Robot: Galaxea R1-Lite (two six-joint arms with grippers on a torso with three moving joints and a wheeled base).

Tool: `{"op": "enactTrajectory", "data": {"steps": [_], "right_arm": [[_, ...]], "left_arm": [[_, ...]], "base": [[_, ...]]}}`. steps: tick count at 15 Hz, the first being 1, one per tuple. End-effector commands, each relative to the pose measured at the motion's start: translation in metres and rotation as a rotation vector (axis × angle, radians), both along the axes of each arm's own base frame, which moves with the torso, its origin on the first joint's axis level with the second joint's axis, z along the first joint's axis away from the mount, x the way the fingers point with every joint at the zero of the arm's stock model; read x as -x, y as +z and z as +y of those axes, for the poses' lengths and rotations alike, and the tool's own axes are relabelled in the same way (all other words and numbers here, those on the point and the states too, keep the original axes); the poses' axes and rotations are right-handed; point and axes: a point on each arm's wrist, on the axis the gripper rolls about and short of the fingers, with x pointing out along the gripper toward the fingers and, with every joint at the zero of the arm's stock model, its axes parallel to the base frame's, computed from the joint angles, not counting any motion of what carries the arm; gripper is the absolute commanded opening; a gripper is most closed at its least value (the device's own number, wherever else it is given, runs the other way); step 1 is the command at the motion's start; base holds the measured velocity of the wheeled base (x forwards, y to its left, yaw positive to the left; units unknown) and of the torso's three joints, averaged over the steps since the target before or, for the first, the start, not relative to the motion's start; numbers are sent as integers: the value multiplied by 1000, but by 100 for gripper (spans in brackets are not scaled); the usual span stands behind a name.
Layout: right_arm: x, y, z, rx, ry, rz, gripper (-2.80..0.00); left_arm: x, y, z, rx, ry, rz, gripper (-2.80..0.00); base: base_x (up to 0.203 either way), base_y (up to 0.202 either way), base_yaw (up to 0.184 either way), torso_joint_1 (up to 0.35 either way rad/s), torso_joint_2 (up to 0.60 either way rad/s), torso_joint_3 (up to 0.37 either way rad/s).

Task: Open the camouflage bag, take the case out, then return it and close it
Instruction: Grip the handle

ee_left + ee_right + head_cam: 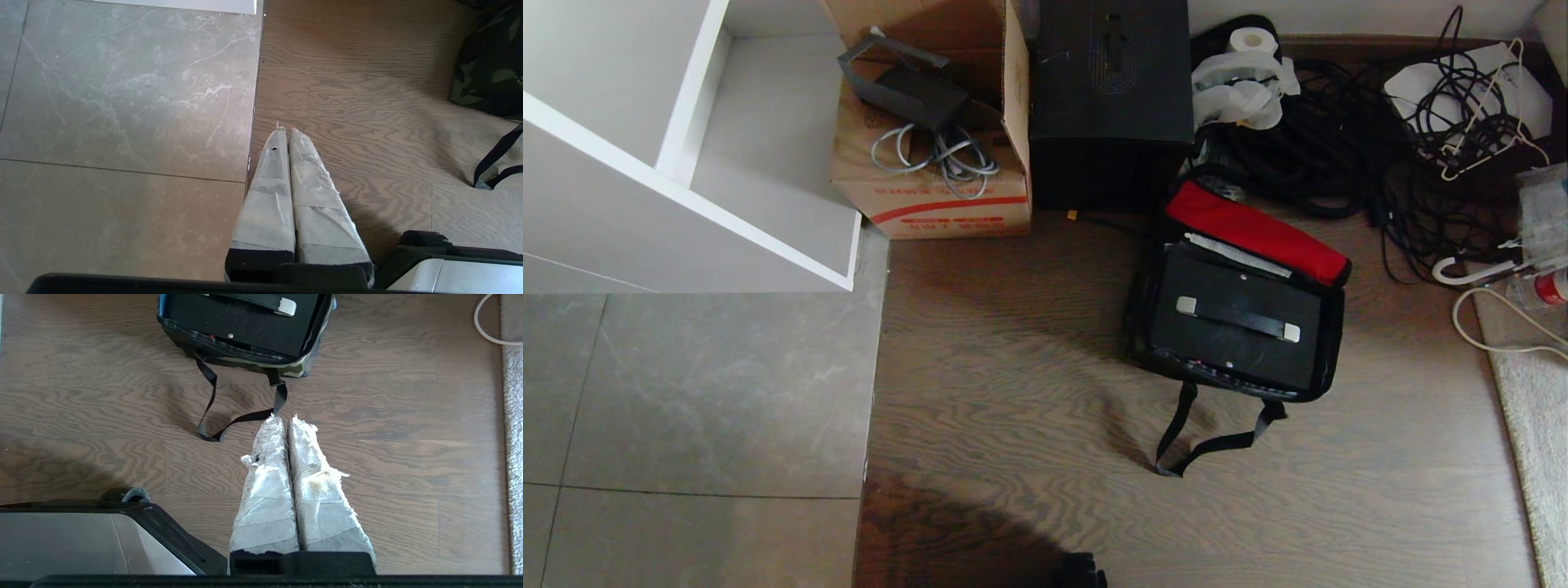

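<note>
The camouflage bag lies on the wood floor at the right of centre, its red-lined flap folded back towards the wall. The case lies inside the bag, its black bar handle facing up. The bag's black strap trails over the floor on the near side. Neither arm shows in the head view. My right gripper hangs shut and empty above the floor, just short of the strap and the bag. My left gripper is shut and empty over the tile-wood seam, the bag off to its side.
A tall black box and a brown cardboard carton stand behind the bag. A tangle of black cables lies at the back right. White shelving is at the left, a pale rug at the right edge.
</note>
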Motion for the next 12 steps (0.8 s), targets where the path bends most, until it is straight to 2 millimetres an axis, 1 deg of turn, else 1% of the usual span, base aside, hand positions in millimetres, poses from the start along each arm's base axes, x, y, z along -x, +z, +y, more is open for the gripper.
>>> {"op": "enactTrajectory", "data": {"steps": [1, 12], "right_arm": [[0, 0, 0, 0, 1, 2, -280], [0, 0, 0, 0, 1, 2, -280]], "left_arm": [[-1, -2, 0, 1, 1, 8, -280], [-1, -2, 0, 1, 0, 8, -280]], "base": [[0, 0, 0, 0, 0, 0], [0, 0, 0, 0, 0, 0]]}}
